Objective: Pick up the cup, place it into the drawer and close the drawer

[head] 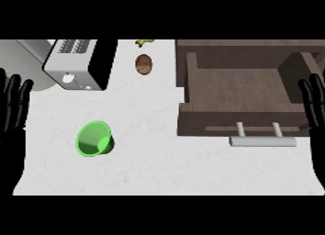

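While 1 drawer gapes, 1 cup (green), 2 robot hands.

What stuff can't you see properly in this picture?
- Yellow thing, head view: cut off by the top edge, so what it is stays unclear.
- Toaster: its top end is cut off there too.
- Drawer: the near right corner sits behind the right hand.
- Left hand: partly cut off by the left edge.
- Green cup: stands upright; its base is hidden.
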Available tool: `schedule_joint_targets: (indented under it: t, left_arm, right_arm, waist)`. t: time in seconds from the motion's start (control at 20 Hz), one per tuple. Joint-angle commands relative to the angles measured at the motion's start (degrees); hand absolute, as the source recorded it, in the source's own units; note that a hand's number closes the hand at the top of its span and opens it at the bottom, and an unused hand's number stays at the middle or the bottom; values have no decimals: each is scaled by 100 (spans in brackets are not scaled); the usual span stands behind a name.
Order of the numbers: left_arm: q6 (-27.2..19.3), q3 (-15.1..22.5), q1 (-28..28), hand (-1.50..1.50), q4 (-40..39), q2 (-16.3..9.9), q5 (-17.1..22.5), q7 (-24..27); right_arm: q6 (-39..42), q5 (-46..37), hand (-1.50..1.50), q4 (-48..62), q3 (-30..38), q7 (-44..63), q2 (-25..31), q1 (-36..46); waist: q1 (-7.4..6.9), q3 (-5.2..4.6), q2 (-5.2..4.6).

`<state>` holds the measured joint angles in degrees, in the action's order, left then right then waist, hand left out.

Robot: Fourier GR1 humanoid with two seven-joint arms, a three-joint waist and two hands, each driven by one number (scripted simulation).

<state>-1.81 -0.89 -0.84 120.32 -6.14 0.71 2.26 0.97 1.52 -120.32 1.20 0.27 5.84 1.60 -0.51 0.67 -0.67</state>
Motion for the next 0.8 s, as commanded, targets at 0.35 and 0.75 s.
schedule_joint_targets:
  t: [0.35, 0.75]
  left_arm:
    - [2866, 738, 8, -150, -861, -759, 2828, -79]
    - [3717, 288, -110, -150, -1485, -1057, 3750, -289]
  right_arm:
    - [360, 382, -150, 264, -395, 208, -117, -119]
    - [452, 550, -150, 430, -161, 290, -60, 92]
  waist:
    - [154, -79, 21]
    - [58, -67, 66]
